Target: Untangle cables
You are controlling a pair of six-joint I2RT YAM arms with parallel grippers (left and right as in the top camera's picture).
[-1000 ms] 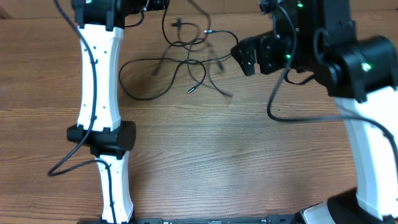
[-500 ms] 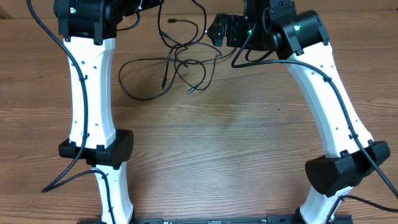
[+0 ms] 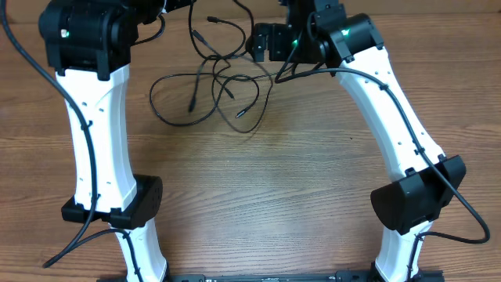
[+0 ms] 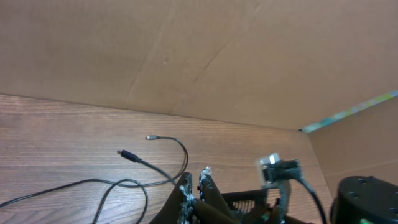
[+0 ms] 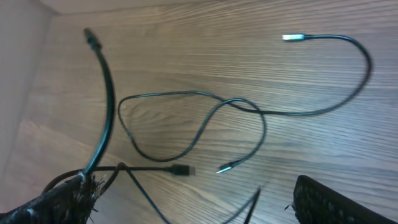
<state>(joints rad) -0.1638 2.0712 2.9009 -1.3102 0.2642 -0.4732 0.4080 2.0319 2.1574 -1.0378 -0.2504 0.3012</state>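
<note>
Where wood table (image 3: pixel 274 196) meets cardboard wall (image 4: pixel 217 56), cables (image 3: pixel 219 86) tangled, left fingers (image 4: pixel 185 190) seemingly pinching one, right fingers (image 5: pixel 59 202) spread.

Thin black cables (image 3: pixel 221 77) lie in loose tangled loops, plug ends splayed outward

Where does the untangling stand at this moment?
Nothing looks done: the cables cross in one knot. In hand: the left hand seems pinched on a strand; the right hand has one against a finger, grip unclear. Left: separating every strand.
</note>
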